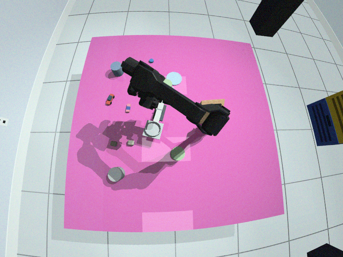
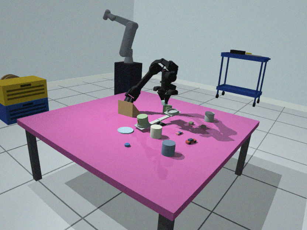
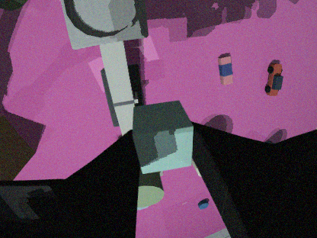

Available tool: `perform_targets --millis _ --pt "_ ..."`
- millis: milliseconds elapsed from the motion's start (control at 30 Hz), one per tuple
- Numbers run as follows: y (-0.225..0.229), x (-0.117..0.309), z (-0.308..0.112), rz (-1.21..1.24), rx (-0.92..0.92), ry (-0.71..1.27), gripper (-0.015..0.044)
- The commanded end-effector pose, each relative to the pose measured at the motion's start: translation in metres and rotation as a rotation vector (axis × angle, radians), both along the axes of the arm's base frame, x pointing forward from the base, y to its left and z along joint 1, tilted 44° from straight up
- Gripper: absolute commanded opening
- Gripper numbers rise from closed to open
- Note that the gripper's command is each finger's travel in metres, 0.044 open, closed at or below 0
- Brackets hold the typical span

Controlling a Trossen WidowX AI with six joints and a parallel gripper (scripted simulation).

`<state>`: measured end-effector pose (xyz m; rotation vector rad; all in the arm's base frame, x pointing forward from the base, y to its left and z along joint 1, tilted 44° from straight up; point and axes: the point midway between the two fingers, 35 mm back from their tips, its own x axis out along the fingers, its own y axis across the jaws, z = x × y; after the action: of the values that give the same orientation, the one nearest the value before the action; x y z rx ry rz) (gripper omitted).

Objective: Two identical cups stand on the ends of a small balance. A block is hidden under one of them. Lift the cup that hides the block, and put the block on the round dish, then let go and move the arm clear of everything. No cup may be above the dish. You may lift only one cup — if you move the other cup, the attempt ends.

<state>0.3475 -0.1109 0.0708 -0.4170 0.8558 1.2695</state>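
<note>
My gripper [image 2: 164,102] [image 3: 160,132] is shut on the pale teal block [image 2: 163,102] [image 3: 173,146] and holds it in the air above the balance [image 1: 158,112] [image 2: 165,118] [image 3: 119,82]. The arm hides the fingers in the top view. The far end of the balance is bare, with its round rim showing. One green cup [image 1: 167,82] [image 2: 142,120] [image 3: 151,195] stands on the other end. The second green cup [image 1: 177,153] [image 2: 167,107] stands on the table beside the bare end. The light-blue round dish [image 1: 174,78] [image 2: 125,130] lies close to the standing cup's end, with nothing on it.
A white cylinder [image 2: 156,131] stands near the cup's end. A blue-grey cylinder [image 1: 116,68] [image 2: 168,148], a grey cylinder [image 1: 115,174] [image 2: 209,117], two toy cars, a blue disc [image 1: 151,60] [image 2: 127,144] [image 3: 203,204] and two small grey blocks lie around. A wooden wedge [image 2: 127,108] stands near the arm's base.
</note>
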Motion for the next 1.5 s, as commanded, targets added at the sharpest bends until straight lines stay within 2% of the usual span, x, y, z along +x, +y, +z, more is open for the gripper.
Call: perform_targets --millis 0,467,900,1467 --pt "-0.021 -0.010 -0.029 0.013 -0.009 0.002 0.0000" --pt "-0.083 -0.066 -0.130 0.054 -0.013 0.000 0.0000" --pt "-0.107 -0.140 -0.216 0.101 0.020 -0.015 0.0000" --pt "-0.078 -0.144 -0.251 0.103 0.024 -0.017 0.0000"
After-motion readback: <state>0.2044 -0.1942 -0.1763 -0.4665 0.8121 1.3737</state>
